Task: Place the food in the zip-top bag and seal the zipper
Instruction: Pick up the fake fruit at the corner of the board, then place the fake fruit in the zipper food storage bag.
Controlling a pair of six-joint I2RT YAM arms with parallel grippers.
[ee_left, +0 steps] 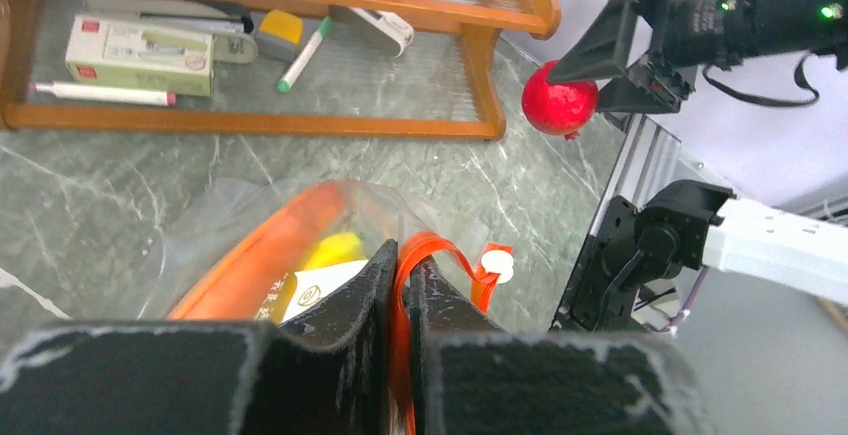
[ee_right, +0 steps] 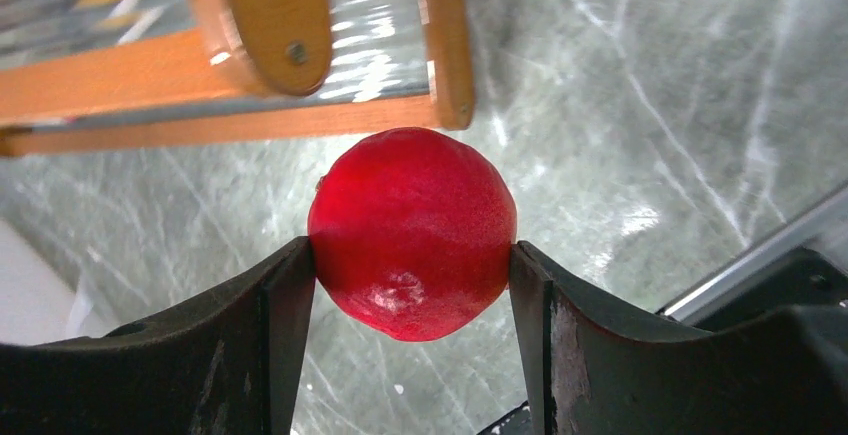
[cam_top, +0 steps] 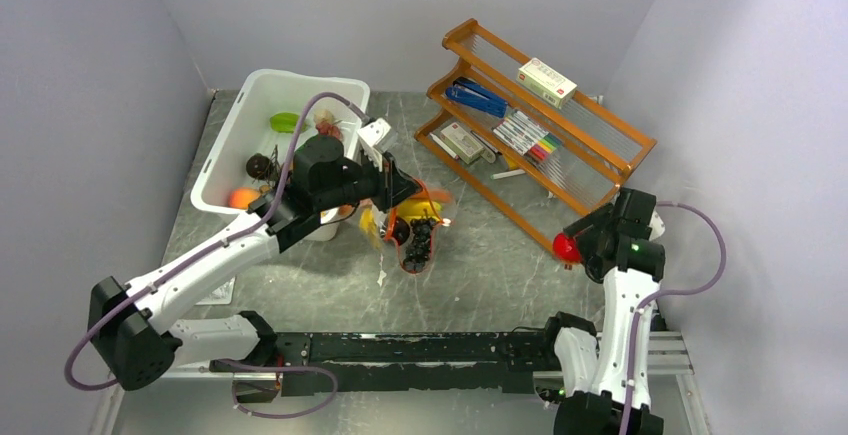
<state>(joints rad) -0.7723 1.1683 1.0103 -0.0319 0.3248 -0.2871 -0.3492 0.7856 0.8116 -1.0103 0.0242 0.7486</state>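
The zip-top bag (cam_top: 412, 245) hangs over the table centre, its mouth lifted by my left gripper (cam_top: 402, 193). Dark grapes (cam_top: 421, 233) and a yellow banana bunch (cam_top: 372, 221) show through it. In the left wrist view my left gripper (ee_left: 403, 253) is shut on the orange-red zipper (ee_left: 440, 250), with the white slider tab (ee_left: 497, 266) just beyond. The orange-rimmed slab (ee_left: 270, 255) and banana bunch (ee_left: 336, 249) lie inside the bag (ee_left: 200, 225). My right gripper (ee_right: 412, 260) is shut on a red round fruit (ee_right: 412, 225), held above the table at the right (cam_top: 566, 248).
A white bin (cam_top: 235, 125) at the back left holds a green piece (cam_top: 285, 121), an orange fruit (cam_top: 243, 198) and a dark item (cam_top: 261, 166). A wooden rack (cam_top: 590, 125) with markers, a stapler and boxes stands at the back right, close to the red fruit.
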